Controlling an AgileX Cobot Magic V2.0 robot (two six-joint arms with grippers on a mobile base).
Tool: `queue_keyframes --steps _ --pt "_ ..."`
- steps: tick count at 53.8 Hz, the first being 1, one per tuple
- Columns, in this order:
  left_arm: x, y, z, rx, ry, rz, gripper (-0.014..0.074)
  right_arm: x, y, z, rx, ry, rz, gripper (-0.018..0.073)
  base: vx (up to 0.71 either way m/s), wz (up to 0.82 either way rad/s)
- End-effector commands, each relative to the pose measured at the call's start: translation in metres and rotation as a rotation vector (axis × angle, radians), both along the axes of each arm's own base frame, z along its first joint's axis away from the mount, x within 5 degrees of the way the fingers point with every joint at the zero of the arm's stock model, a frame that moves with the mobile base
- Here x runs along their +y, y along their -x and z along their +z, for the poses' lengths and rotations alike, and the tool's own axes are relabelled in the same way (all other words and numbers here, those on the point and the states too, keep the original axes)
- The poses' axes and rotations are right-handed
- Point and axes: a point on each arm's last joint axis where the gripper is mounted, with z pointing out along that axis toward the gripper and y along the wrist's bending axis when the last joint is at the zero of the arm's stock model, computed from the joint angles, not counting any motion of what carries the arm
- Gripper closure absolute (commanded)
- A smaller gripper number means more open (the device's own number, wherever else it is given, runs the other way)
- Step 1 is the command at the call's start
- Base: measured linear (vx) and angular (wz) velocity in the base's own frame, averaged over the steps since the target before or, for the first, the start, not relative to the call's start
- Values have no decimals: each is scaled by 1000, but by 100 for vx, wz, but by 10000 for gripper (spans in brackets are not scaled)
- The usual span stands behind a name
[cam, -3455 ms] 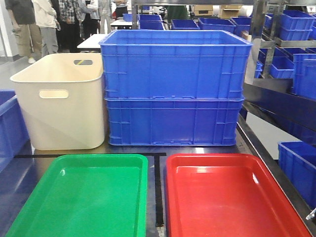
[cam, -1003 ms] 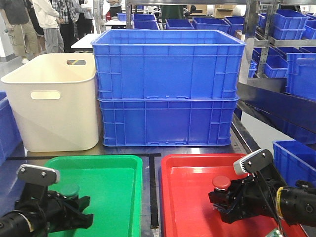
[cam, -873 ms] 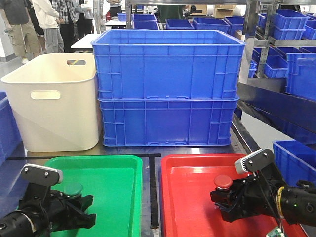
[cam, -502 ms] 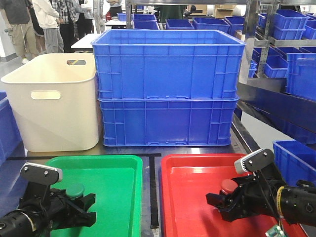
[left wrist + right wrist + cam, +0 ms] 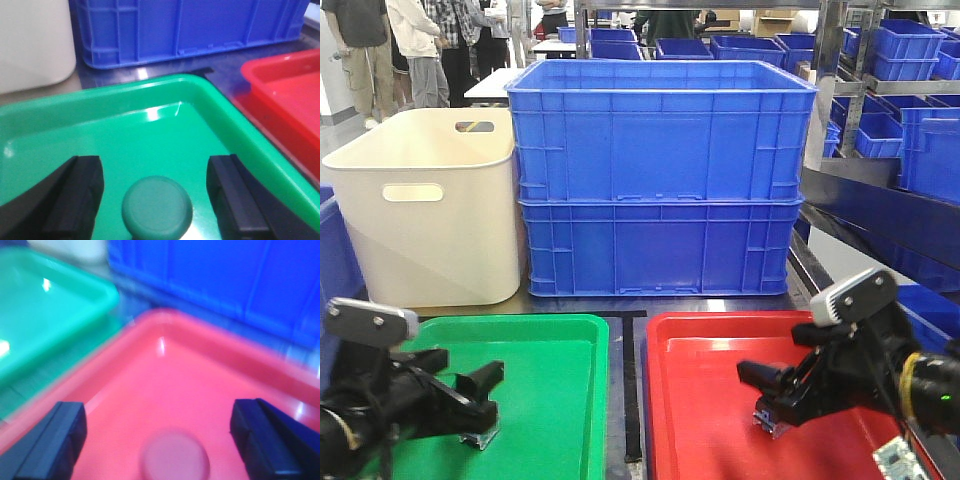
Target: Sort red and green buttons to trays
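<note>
The green button (image 5: 157,207) stands cap up on the floor of the green tray (image 5: 150,125). My left gripper (image 5: 155,166) is open above it, and both fingers (image 5: 75,195) are well clear of the cap. The red button (image 5: 175,460) shows as a blurred cap on the red tray (image 5: 165,375), below my open right gripper (image 5: 160,410). In the front view the left gripper (image 5: 460,388) hovers over the green tray (image 5: 555,380) and the right gripper (image 5: 772,392) over the red tray (image 5: 705,400). Both caps are hidden there by the grippers.
Two stacked blue crates (image 5: 660,170) and a cream tub (image 5: 420,220) stand right behind the trays. A black tape strip (image 5: 626,400) runs between the trays. Shelving with blue bins (image 5: 910,60) lines the right side. People (image 5: 380,50) stand at the back left.
Both grippers held the buttons a second ago. They have since moved down, opened and let the buttons go in the trays, so each cap now sits free below the fingers.
</note>
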Motion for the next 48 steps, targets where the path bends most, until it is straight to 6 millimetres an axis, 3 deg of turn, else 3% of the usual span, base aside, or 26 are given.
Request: queue_keyframes --steps 1,7,14,24,35,41,48 --pt "3 11 42 -149 58 -2 41 3 14 43 -135 -57 39 -21 0 0" --pt "10 28 62 -172 56 14 74 3 35 71 -201 -92 40 27 0 0" --pt "22 55 80 -135 32 55 203 3 67 101 -227 -148 37 164 0 0" --pt "45 108 85 97 7 148 605 0 123 124 -228 -108 42 559 0 0" --pt "48 155 81 97 54 43 604 -3 176 110 -274 -126 34 573 0 0" --pt "48 173 76 44 107 -14 603 -8 188 95 -282 -122 -35 573 0 0" --pt "50 180 73 16 101 -26 602 -10 195 84 -280 -121 -55 573 0 0"
